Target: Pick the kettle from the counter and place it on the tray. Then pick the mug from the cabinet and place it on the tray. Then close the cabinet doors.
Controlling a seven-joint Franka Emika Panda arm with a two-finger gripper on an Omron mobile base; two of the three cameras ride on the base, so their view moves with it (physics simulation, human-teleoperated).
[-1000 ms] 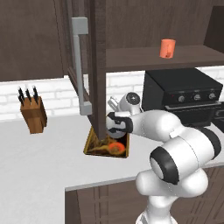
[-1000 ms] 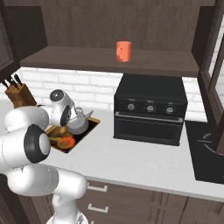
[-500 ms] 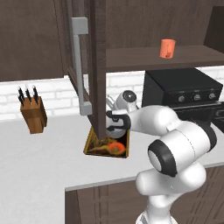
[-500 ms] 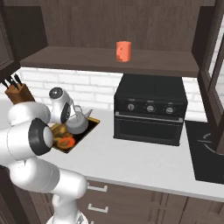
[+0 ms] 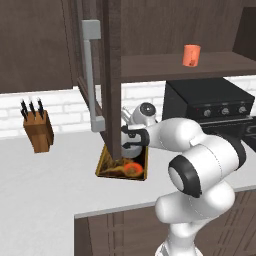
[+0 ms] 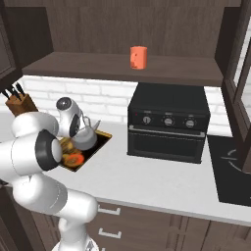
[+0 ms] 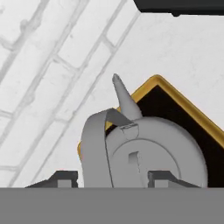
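As claw (image 7: 108, 178) straddles handle — kettle (image 7: 148, 148) directly beneath | on tray (image 7: 183, 103)

We see a grey metal kettle (image 7: 144, 153) in a tray (image 7: 183, 103) with a golden rim, dark inside and an orange-yellow swirl. The mug (image 6: 138, 57) is plain orange, the cabinet (image 6: 122, 29) dark brown, the tabletop (image 6: 162, 179) white-grey, the knife block (image 5: 39, 131) brown.
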